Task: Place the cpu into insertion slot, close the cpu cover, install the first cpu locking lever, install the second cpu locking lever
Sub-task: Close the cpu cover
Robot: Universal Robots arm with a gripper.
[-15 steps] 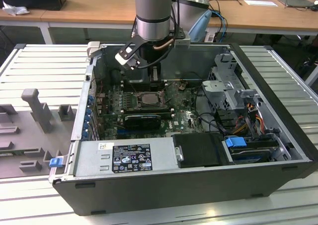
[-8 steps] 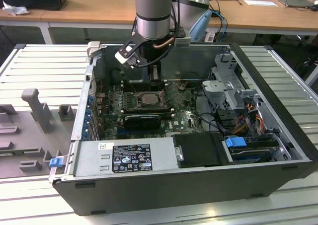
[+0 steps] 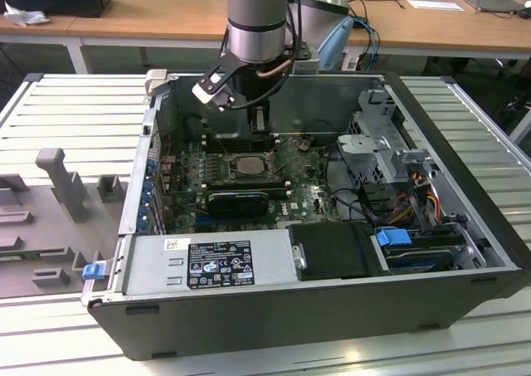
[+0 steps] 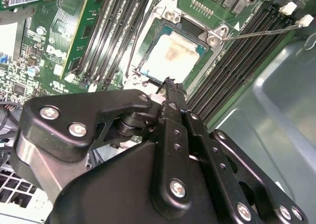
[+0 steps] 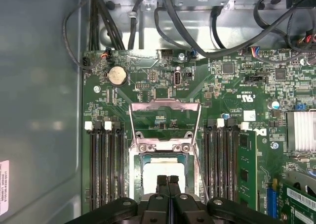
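Wooden desks (image 3: 166,11) behind slatted table (image 3: 75,110)

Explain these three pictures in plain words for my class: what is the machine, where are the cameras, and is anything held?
The machine is one robot arm with a two-fingered gripper, reaching down into an open computer case lying on a ribbed table. The exterior view looks on from outside; both wrist views come from cameras riding on the arm, looking past the gripper at the green circuit board. The cpu, a pale square chip, sits in the insertion slot. The cpu cover, a metal frame, is folded open beside it. The gripper's fingers are shut together over the chip, holding nothing visible; whether they touch it, I cannot tell.
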